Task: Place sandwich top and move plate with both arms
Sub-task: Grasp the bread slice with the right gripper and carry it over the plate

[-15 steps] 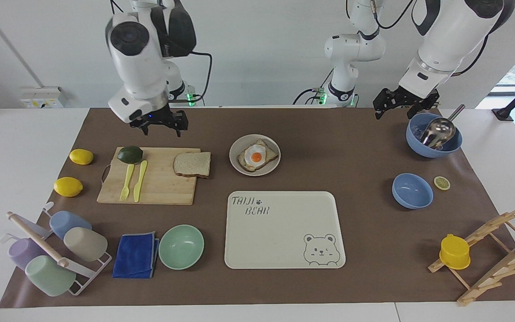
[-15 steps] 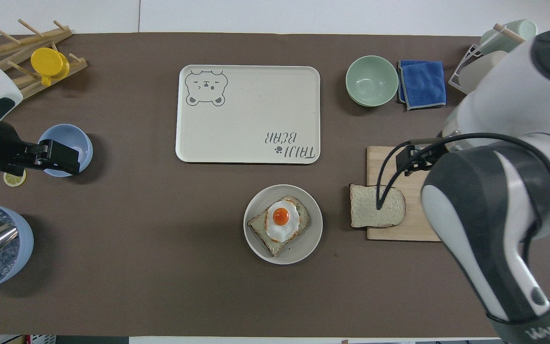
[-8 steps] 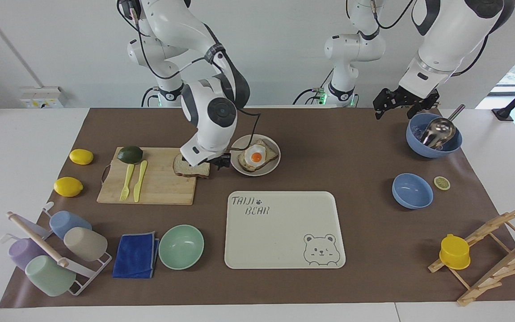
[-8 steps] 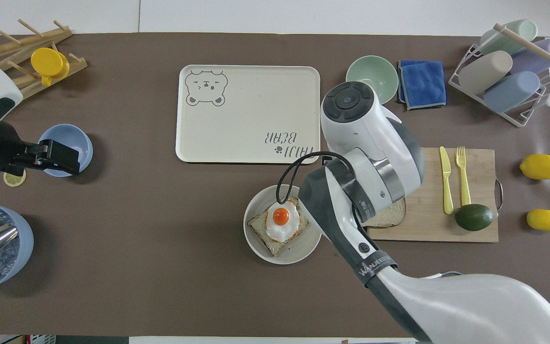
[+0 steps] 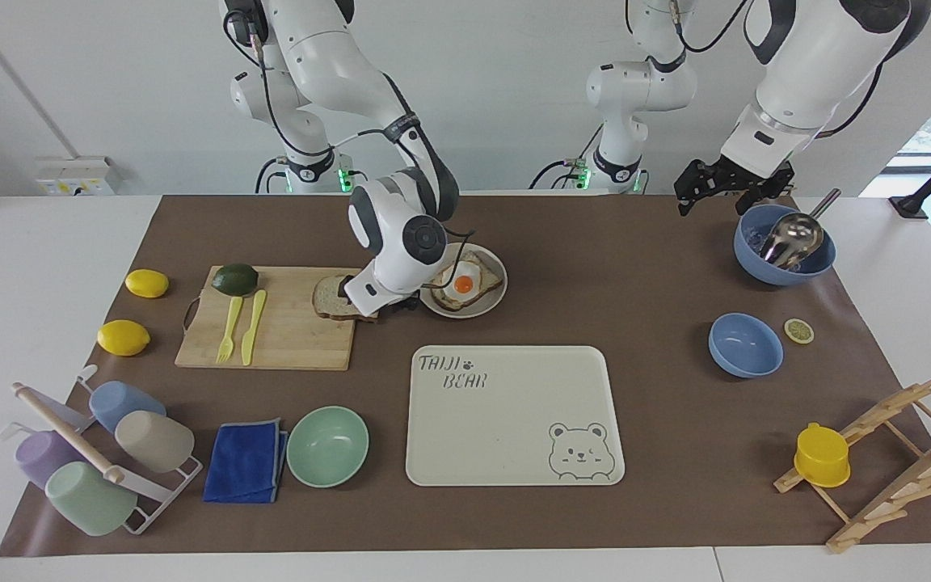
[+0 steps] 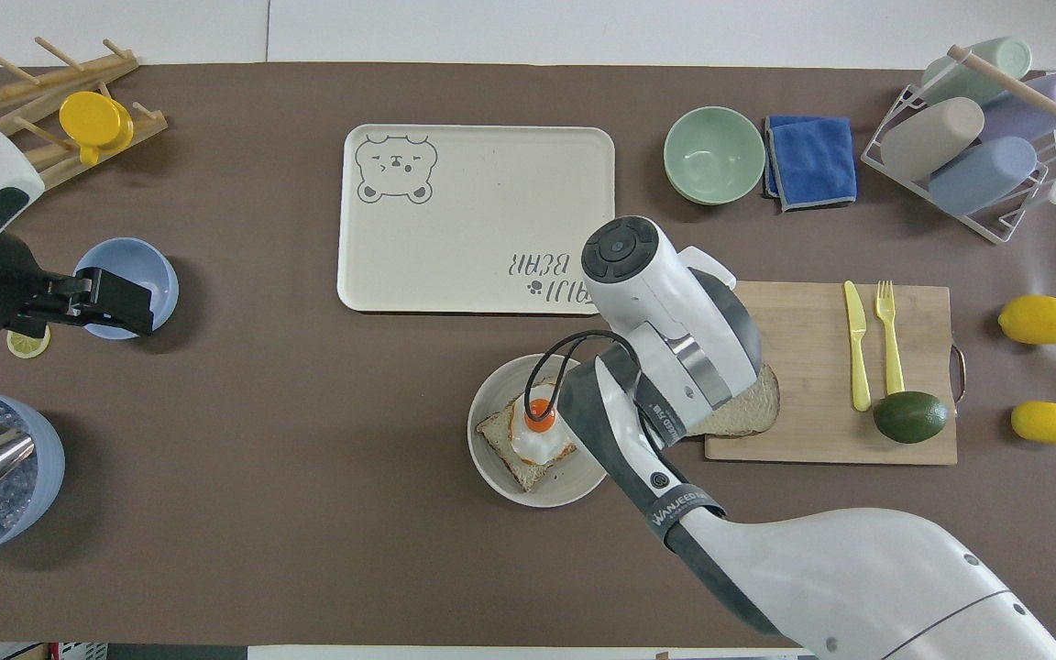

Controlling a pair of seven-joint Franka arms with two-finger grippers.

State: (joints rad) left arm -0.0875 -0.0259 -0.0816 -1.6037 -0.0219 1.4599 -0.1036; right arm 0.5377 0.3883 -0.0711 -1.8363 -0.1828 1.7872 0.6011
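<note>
While brown mat [image 5: 643, 420] covers white table [image 5: 45, 267], white wall, left fingers [image 5: 685, 187] spread, right fingers unreadable

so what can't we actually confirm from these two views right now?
- Right gripper: overhead view, hidden under its own wrist; facing view, fingertips mostly masked by the wrist housing, so contact with the sandwich top is unclear.
- Sandwich top: both views, the end toward the plate covered by the right arm.
- Left gripper: facing view, fingers too small to read; it waits over the empty blue bowl.
</note>
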